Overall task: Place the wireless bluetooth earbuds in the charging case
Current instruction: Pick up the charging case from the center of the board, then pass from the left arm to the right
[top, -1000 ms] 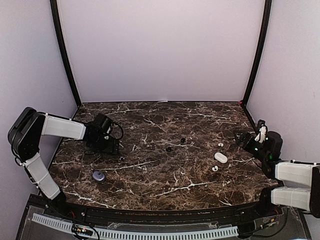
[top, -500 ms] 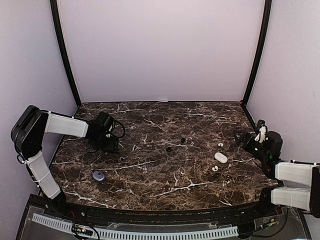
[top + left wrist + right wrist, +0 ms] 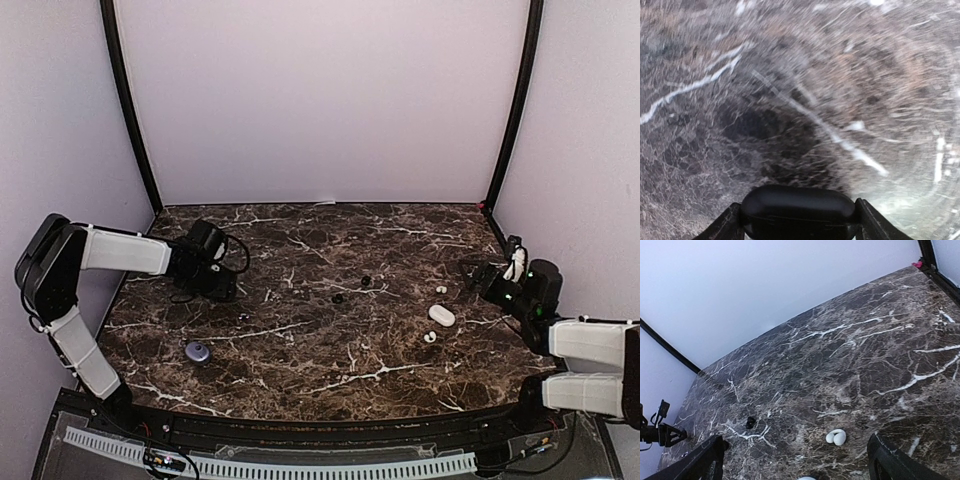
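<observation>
- Four small earbuds lie loose on the desk (image 3: 300, 370) in the top view. The black earbuds (image 3: 366, 280) are near the middle, close together. The white earbuds (image 3: 441, 289) are on the right, with a white oval case (image 3: 441, 316) between them. A bluish oval thing (image 3: 197, 351) lies at the near left. The left pincer (image 3: 222, 290) is low over the left part of the desk. The right pincer (image 3: 478, 270) is at the right edge, near the white pair.
- In the left wrist view, a black case (image 3: 799, 212) sits between the two fingers (image 3: 725, 227), and both seem to touch its ends. The case is sharp while the desk is blurred, so I judge the left pincer is closed on it, about three-quarters wide. Its lid looks shut.
- In the right wrist view, the right pincer stands fully wide and holds nothing. One of the white earbuds (image 3: 835, 437) lies on the desk ahead of it, and one of the black earbuds (image 3: 750, 422) is farther left.
- The earbuds are probably very light, hard and glossy, so they can slip or roll away. I would take one across its thicker body, with the fingertips low at the desk.
</observation>
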{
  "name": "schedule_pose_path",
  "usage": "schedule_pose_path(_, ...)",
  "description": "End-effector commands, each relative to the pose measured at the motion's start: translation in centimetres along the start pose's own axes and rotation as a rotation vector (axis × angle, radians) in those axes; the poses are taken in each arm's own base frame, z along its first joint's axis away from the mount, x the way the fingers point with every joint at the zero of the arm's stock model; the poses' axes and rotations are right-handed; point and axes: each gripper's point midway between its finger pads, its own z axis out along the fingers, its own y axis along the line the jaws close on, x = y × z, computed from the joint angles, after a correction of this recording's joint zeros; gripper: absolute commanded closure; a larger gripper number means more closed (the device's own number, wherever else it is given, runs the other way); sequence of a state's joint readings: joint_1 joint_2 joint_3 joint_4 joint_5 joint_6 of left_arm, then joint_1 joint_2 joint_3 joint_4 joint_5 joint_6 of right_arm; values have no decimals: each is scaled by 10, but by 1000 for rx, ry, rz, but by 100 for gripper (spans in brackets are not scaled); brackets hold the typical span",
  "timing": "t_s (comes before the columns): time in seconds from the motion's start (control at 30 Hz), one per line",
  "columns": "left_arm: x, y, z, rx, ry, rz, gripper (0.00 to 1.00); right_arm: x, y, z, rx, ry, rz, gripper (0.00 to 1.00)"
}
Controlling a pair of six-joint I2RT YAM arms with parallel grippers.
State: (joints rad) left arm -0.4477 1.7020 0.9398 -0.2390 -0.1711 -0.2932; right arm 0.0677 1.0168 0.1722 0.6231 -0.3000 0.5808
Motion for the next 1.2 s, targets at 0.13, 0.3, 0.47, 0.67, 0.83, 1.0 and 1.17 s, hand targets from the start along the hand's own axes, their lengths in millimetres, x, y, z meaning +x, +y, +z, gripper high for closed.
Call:
schedule_pose_path(0.13,-31,-44,-53,208,-215,100,42,-3,72,15,-259,52,-156,1)
schedule_pose_path(0.3,-35,-81,-82,323,-355,207,43,14,117,26,-368,191,-203,1)
schedule_pose_path(0.47,-23,-131,-115,453,-479,351,42,32,169,30,-473,323,-192,9)
schedule_pose_path(0.67,-3,-170,-134,559,-569,474,42,60,220,26,-567,466,-123,13)
schedule_pose_path(0.83,13,-198,-144,633,-626,573,43,90,247,30,-561,597,-114,22)
schedule_pose_path(1.0,29,-221,-155,720,-690,687,44,122,265,34,-578,717,-88,29)
schedule_pose_path(1.17,39,-235,-157,746,-716,756,45,150,286,34,-626,808,-81,38)
